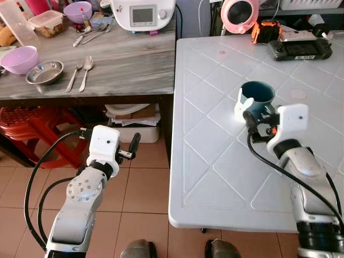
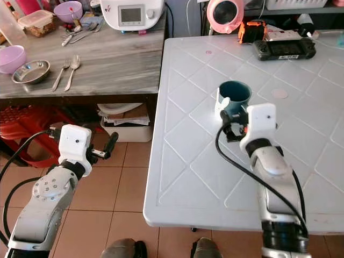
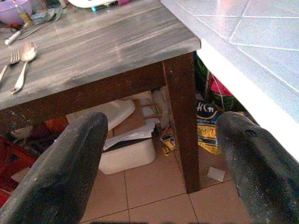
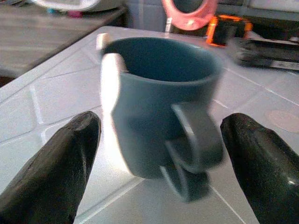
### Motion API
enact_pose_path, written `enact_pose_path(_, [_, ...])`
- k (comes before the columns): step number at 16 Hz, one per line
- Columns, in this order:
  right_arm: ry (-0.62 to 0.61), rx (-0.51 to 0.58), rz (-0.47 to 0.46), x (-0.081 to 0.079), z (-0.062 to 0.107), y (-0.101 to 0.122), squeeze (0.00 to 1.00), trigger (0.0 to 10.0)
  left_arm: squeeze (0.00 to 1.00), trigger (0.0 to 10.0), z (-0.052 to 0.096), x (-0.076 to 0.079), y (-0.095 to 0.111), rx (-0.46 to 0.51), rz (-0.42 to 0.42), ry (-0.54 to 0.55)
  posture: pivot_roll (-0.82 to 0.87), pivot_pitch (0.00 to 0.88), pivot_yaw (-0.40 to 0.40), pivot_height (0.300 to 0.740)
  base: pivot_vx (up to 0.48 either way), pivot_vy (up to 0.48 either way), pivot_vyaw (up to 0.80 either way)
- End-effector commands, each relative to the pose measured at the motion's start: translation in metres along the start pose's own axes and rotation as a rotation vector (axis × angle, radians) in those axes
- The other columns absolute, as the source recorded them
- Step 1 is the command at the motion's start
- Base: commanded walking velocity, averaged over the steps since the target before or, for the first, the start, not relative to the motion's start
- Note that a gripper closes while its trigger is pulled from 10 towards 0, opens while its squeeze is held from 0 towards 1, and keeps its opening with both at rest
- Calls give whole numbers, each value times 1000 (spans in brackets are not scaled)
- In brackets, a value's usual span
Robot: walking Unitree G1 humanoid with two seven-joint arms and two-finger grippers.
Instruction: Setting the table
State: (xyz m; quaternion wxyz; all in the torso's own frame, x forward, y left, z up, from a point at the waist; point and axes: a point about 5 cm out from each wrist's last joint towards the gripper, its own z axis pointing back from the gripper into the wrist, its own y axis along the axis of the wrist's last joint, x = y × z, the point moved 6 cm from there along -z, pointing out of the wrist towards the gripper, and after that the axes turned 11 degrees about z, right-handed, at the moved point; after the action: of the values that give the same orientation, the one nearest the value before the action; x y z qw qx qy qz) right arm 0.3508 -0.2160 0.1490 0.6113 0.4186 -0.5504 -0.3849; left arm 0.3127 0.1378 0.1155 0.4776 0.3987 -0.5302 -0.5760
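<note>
Right gripper (image 4: 159,140) jaws apart, flanking the blurred mug (image 4: 156,102).

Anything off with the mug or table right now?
Nothing spilled or broken. The dark teal ceramic mug stands upright on the white plastic table, handle toward the right gripper, whose fingers are open either side. Its blur in the wrist view hides fine detail.
</note>
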Motion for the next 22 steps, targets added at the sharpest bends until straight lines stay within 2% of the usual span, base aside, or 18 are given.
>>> enact_pose_path(1, [43,-13,-9,-7,-3,-2,0,10000,0,10000,1,-6,1,-5,-9,22,85,82,105,740,0,0,0])
enact_pose_path(2, [52,-15,-20,-7,-4,-2,0,10000,0,10000,1,-7,1,-5,-8,27,86,81,103,740,0,0,0])
enact_pose_path(3, [60,-17,-35,-8,-6,-2,0,8745,0,10000,1,-8,0,-5,-7,34,87,81,101,740,0,0,0])
enact_pose_path(4, [62,-19,-35,-9,-5,-2,0,6706,0,10000,1,-8,0,-5,-7,35,86,79,99,740,0,0,0])
enact_pose_path(5, [62,-25,-51,-10,-5,-3,0,2667,0,10000,0,-7,0,-6,-6,36,84,78,98,740,0,0,0])
enact_pose_path(6, [65,-28,-70,-12,-4,-4,0,0,0,10000,0,-7,0,-5,-5,36,83,77,98,740,0,0,0])
enact_pose_path(15, [77,-30,-89,-19,-4,-4,0,0,0,10000,-2,-5,1,7,1,38,75,73,90,740,0,0,0])
enact_pose_path(22, [39,-33,-83,-16,-6,-6,0,0,0,10000,-4,-1,1,17,15,39,67,66,77,740,0,0,0])
